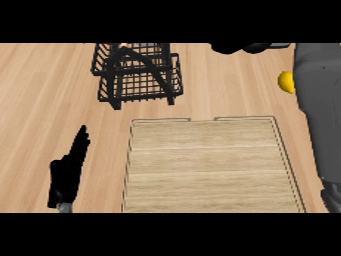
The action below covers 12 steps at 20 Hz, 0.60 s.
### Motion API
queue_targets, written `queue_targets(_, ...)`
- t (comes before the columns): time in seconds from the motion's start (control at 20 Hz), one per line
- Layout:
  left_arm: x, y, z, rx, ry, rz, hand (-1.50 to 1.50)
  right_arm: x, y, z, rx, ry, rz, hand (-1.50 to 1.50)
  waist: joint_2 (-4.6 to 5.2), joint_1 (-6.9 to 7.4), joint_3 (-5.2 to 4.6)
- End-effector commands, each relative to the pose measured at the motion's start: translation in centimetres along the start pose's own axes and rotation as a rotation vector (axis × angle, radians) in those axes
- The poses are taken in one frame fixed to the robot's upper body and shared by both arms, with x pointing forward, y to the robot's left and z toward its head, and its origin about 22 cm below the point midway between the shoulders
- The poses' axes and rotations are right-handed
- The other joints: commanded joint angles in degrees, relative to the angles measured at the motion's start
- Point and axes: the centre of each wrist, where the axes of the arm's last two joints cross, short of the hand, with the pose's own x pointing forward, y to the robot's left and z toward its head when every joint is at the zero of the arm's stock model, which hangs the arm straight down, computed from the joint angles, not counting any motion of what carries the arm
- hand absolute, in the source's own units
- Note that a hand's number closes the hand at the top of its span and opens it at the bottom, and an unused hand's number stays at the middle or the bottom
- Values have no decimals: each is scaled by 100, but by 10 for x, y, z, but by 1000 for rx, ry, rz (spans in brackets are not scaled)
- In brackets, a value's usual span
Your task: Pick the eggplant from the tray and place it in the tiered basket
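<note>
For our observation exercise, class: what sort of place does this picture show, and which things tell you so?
Probably a kitchen counter: a light wooden worktop carries a black wire tiered basket, a flat wood-lined tray with a thin rim, and a small yellow item, perhaps fruit, partly hidden.

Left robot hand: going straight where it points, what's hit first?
The left robot hand points away and slightly right; first in line is probably the left edge of the tiered basket. Depth unclear, so it may pass beside.
</note>
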Motion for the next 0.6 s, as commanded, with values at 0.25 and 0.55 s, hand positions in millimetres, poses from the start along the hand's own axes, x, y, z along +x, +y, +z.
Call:
queue_targets(0.25, 4, 11, -4, -7, 33, -7, 0, 37, 35, -54, 19, 18, -2, 150, 42, 75, -27)
queue_targets(0.55, -12, -7, 8, -27, 40, -3, 0, 30, 80, -74, 94, -21, 55, 150, 59, 114, -29)
